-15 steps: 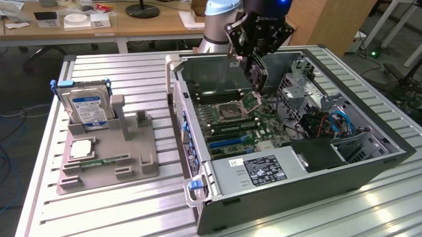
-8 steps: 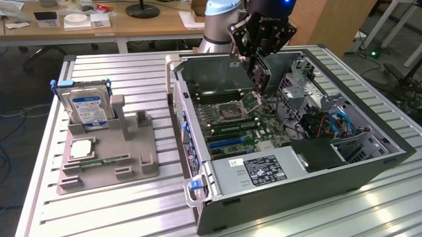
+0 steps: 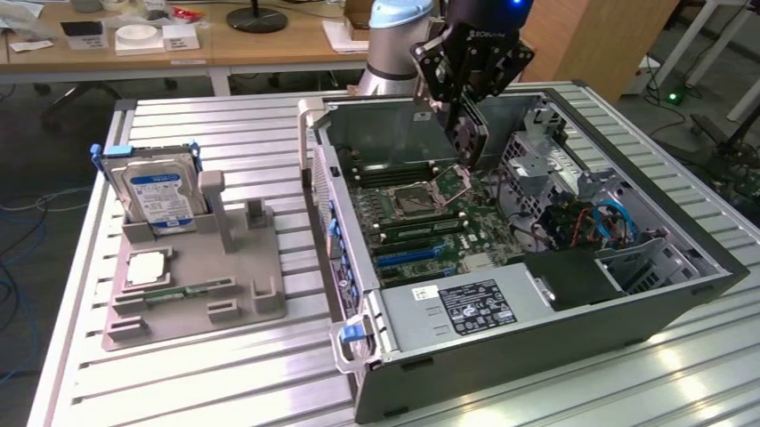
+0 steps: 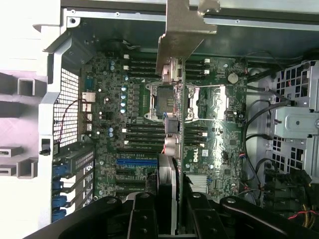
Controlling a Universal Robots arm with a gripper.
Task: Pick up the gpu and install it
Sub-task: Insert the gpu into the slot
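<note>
Holding gpu [image 4: 182, 35] | end effector [image 4: 172, 206] clamped | gpu partly hides motherboard socket [image 4: 153, 102]

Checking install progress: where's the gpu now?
In the end effector, the gpu hangs on edge above the motherboard, inside the open case, to the exterior view's right of the hard drive.

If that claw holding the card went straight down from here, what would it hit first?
Probably the motherboard. The gripper points down into the open computer case with the gpu gripped below it, so the card's edge would touch first, seemingly near the CPU socket; depth is unclear.
</note>
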